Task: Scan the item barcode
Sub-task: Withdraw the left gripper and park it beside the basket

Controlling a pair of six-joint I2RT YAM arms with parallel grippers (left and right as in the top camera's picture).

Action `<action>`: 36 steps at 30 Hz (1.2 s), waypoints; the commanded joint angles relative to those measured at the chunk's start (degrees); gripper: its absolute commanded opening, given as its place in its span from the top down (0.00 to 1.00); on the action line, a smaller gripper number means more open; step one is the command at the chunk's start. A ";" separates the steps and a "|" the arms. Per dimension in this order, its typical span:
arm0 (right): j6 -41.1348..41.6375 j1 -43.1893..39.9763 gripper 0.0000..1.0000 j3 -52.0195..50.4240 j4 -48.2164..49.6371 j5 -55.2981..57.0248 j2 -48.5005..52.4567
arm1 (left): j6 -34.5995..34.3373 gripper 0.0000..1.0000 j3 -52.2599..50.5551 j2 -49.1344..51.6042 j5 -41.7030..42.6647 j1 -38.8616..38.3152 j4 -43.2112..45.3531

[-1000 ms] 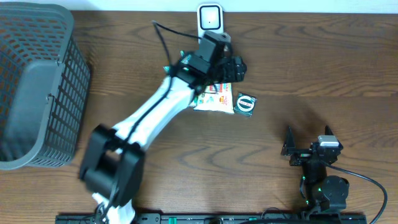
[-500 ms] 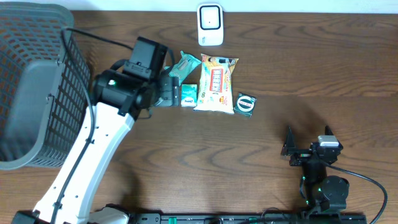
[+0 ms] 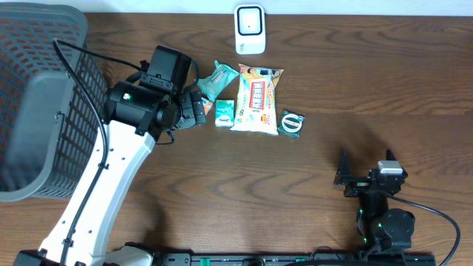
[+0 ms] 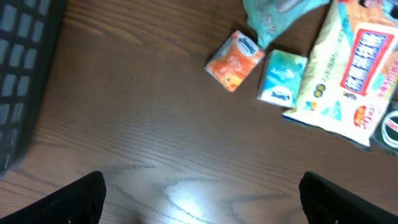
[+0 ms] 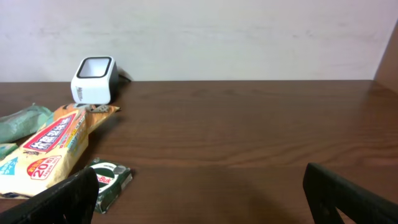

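Five packaged items, one scanner, one basket and two arms on a wooden table. Clock directions are read in the overhead view.

1. Basket: grey mesh, at 9 to 10 o'clock on the table's edge. Its inside shows mesh walls and a plain grey floor. Part of it lies outside the view.
2. Scanner: white, upright, at 12 o'clock against the far edge, window facing up.
3. Wipes pack: the largest item, white and orange, lying flat just at 6 o'clock of the scanner.
4. Teal pouch: crumpled, at 10 o'clock of the wipes pack and touching it.
5. Teal tissue pack: small, against the wipes pack's 9 o'clock side.
6. Orange tissue pack: small, just beside the teal tissue pack; clear only in the left wrist view.
7. Green packet: small, round logo, at 4 o'clock of the wipes pack.
8. Left gripper: at 9 o'clock of the cluster, jaws spread wide, nothing between them but bare table.
9. Right gripper: at 4 to 5 o'clock, well apart from the items, jaws wide, holding nothing.
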 commanded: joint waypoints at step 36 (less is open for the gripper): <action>0.61 0.20 0.01 -0.09 -0.22 -0.04 -0.37 | -1.07 0.02 -0.07 0.50 -6.45 10.69 -1.31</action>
